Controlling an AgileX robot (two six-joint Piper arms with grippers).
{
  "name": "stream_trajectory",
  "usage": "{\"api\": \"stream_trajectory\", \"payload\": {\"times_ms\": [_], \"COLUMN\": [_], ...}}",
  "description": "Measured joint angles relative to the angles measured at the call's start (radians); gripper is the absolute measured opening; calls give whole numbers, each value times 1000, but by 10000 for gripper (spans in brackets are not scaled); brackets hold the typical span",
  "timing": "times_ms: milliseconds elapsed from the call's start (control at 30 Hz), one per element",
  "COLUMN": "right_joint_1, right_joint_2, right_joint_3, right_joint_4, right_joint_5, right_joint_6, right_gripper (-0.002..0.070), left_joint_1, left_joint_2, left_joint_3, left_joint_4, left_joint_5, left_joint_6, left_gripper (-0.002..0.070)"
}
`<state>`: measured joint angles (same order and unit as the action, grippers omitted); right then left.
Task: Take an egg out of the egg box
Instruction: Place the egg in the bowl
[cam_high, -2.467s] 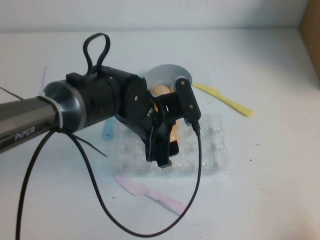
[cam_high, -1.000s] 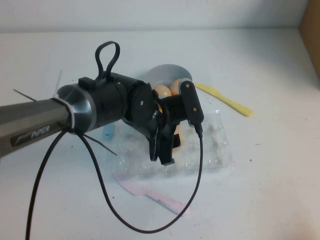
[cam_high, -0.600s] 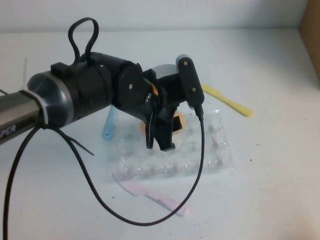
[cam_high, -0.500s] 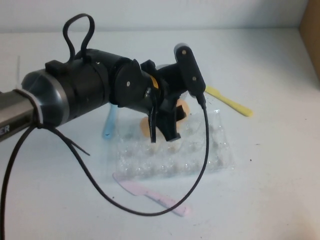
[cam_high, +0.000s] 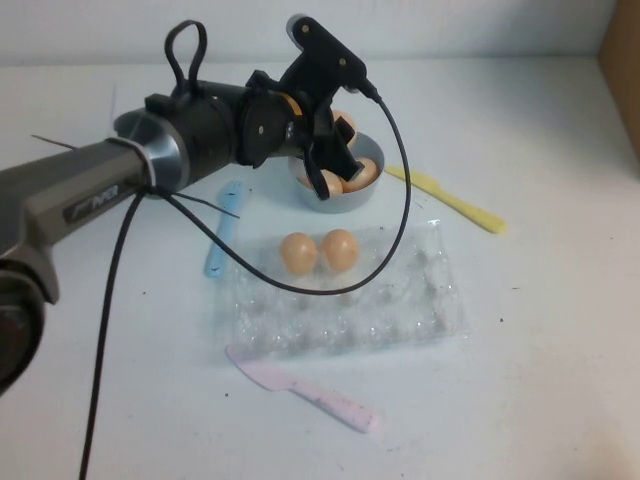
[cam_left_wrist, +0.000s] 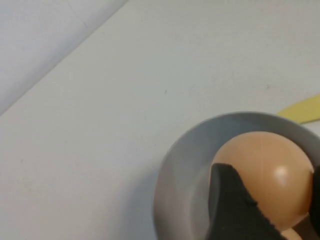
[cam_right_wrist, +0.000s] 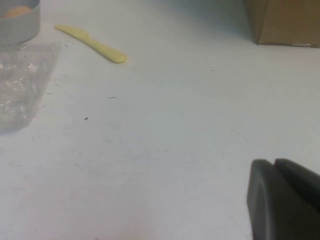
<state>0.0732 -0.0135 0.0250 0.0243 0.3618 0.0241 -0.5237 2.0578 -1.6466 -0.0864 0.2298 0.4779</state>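
Eggs, orange-tan: two in clear plastic egg box (cam_high: 345, 295); one (cam_left_wrist: 270, 175) clamped by left gripper (cam_high: 335, 170) over grey bowl (cam_high: 345, 195), 12 o'clock. Yellow knife (cam_high: 450, 200) at 2. Right gripper (cam_right_wrist: 285, 200) closed, above white table (cam_right_wrist: 165, 130).

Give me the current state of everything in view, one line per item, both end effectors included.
left end effector: over the grey bowl, shut on an egg
egg: held above the bowl
right end effector: parked low over the bare table, fingers together, empty
egg box: flat on the table, open, two eggs in its far row
grey bowl: upright, eggs inside
yellow knife, pink knife, blue tool: lying flat
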Motion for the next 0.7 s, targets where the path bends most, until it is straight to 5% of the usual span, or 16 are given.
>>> {"api": "stream_trajectory", "payload": {"times_ms": [200,500,700], "right_joint_1": [0,0,0], "right_joint_2": [0,0,0], "right_joint_3": [0,0,0], "right_joint_4": [0,0,0], "right_joint_5": [0,0,0], "right_joint_6": [0,0,0], "right_gripper": [-17,-17,-17], "left_joint_1": [2,7,-16], "left_joint_2": [127,165,48], "left_joint_3": [-118,-146,-130], "left_joint_4": [-10,18,171], "left_joint_5": [-2,-12,85], "left_joint_6": [-1,-42,-62], "left_gripper": [300,520,526]}}
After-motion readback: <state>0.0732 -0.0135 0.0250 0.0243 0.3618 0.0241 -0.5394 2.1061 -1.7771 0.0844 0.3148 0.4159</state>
